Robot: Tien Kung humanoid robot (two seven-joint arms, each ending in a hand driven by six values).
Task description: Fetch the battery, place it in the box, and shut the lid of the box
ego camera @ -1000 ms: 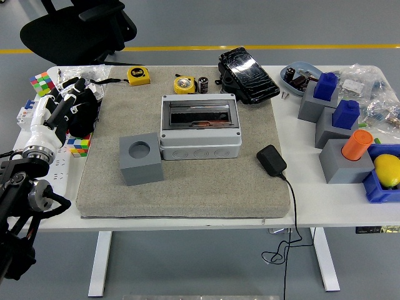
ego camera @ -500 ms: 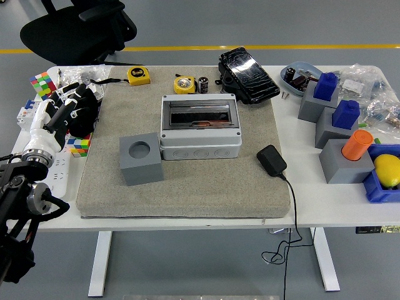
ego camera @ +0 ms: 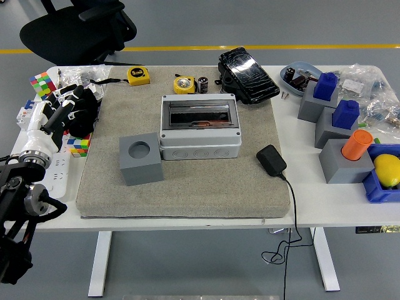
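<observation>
Left robot hand [ego camera: 59, 112], white with black fingers loosely spread, hovers empty at frame left. Centre frame sits the grey plastic box [ego camera: 200, 131]; behind it, upper centre, stands the small dark cylindrical battery [ego camera: 204, 85], lettering unreadable.

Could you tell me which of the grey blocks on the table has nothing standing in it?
The grey block on the mat, left of the box: its round hole is empty, while the three at right hold blue or orange pieces.

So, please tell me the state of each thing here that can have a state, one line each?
box: lid looks shut
battery: upright, beyond the box, not yet fetched
left hand: open, holding nothing, at the table's left edge
grey cube: top hole empty
orange cylinder: seated in its grey block
</observation>
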